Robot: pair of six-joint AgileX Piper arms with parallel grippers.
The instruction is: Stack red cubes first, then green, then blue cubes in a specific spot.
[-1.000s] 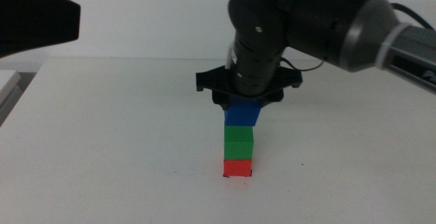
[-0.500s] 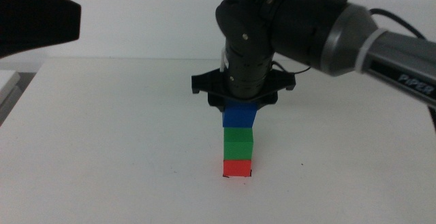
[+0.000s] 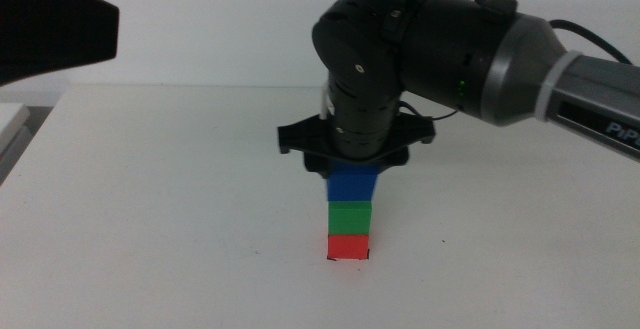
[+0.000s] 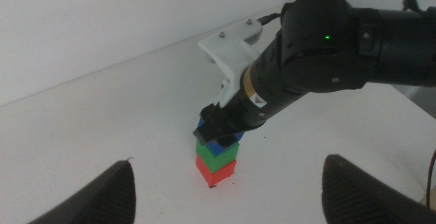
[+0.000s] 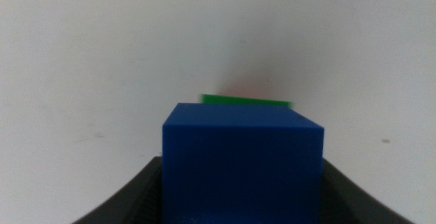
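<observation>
The red cube (image 3: 349,246) stands on the specific spot (image 3: 329,259), whose tiny black corner marks show at its base. On top of it is the green cube (image 3: 350,216). The blue cube (image 3: 353,182) hangs just above the green one, with my right gripper (image 3: 353,164) shut on its upper part from above. In the right wrist view the blue cube (image 5: 242,163) fills the space between the jaws, and a green edge (image 5: 245,100) peeks out past it. My left gripper (image 4: 229,163) hangs open, well back from the stack (image 4: 216,161).
A lone black speck (image 3: 445,241) lies on the white table to the right of the stack. A dark shape (image 3: 50,29) juts in at the upper left. A pale object (image 3: 10,119) sits at the table's left edge.
The right gripper has come down and shifted slightly left with the blue cube. The cube is now closer to the green one but not yet set down on it.
</observation>
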